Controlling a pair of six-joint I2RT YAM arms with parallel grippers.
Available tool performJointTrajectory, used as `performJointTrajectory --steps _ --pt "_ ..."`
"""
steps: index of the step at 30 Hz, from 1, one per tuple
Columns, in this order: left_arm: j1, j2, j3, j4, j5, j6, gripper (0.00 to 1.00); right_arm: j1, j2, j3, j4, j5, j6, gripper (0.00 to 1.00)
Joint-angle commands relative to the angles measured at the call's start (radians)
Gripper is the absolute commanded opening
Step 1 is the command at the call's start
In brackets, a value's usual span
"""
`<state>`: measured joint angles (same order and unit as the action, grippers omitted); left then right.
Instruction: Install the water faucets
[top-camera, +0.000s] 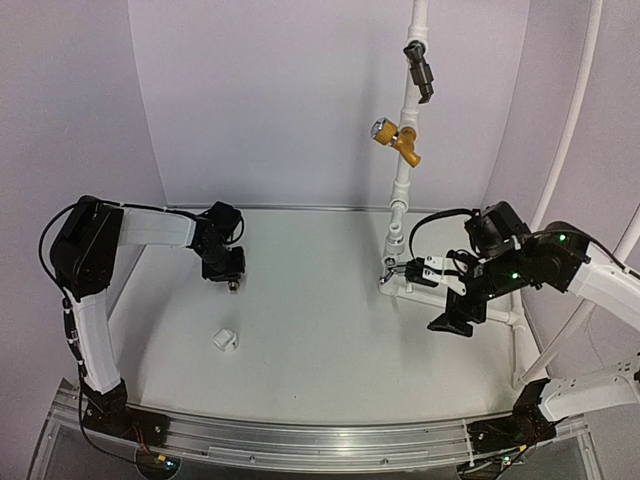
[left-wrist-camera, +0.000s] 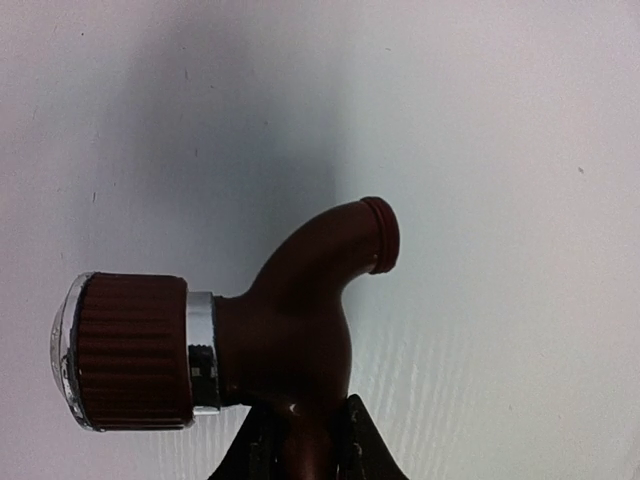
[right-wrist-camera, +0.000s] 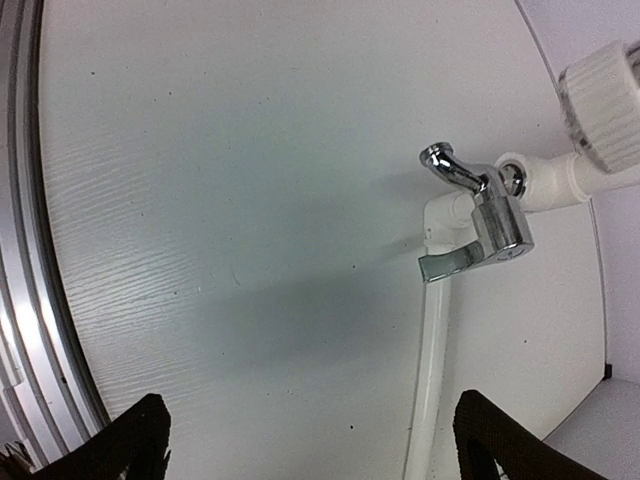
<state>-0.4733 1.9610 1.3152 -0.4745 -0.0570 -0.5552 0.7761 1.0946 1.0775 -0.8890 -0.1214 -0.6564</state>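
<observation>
Where the matte white table (top-camera: 320, 380) reaches its back edge, a frame of smooth white plastic pipe (top-camera: 403, 185) stands upright, carrying a yellow-brass valve (top-camera: 398, 138) and, higher, a dark valve (top-camera: 420, 68). At its foot sits a polished chrome tap (right-wrist-camera: 480, 215) with a flat lever. The right gripper (right-wrist-camera: 310, 455) hovers near it, black fingers wide apart with nothing between them. The left gripper (left-wrist-camera: 305, 450) is clamped on the stem end of the water faucet (left-wrist-camera: 300, 320), over the table's left side. It has a reddish-brown body, a curved spout, a ribbed round knob and a shiny collar. A small white elbow fitting (top-camera: 225, 340) lies on the table nearby, apart.
</observation>
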Motion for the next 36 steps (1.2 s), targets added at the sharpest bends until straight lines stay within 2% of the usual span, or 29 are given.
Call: performJointTrajectory --steps 1,7,12,18,24,28,30,32,36 --pt "-0.028 -0.177 -0.022 -0.028 0.029 0.011 0.00 0.006 0.034 0.190 -0.158 -0.107 -0.099 0.96" --pt "-0.052 -0.349 -0.083 -0.092 0.066 0.010 0.00 0.006 0.049 0.283 -0.196 -0.134 -0.116 0.96" --pt "-0.125 -0.455 -0.142 -0.111 0.103 0.042 0.00 0.006 0.025 0.315 -0.149 -0.219 -0.027 0.94" --pt "-0.289 -0.625 -0.266 -0.052 0.023 0.152 0.00 0.006 -0.036 0.304 -0.002 -0.349 0.244 0.92" --pt "-0.484 -0.772 -0.351 0.011 -0.083 0.295 0.00 0.006 0.017 0.300 -0.001 -0.501 0.423 0.90" --pt "-0.636 -0.811 -0.359 0.045 -0.228 0.398 0.00 0.004 0.057 0.337 0.002 -0.577 0.506 0.89" --pt "-0.703 -0.793 -0.337 0.040 -0.269 0.450 0.00 0.001 0.067 0.354 0.003 -0.564 0.498 0.90" --pt "-0.741 -0.757 -0.295 0.016 -0.253 0.473 0.00 0.000 0.065 0.371 0.004 -0.516 0.458 0.90" --pt "-0.767 -0.687 -0.180 -0.011 -0.067 0.464 0.00 0.000 0.020 0.382 0.022 -0.451 0.302 0.84"
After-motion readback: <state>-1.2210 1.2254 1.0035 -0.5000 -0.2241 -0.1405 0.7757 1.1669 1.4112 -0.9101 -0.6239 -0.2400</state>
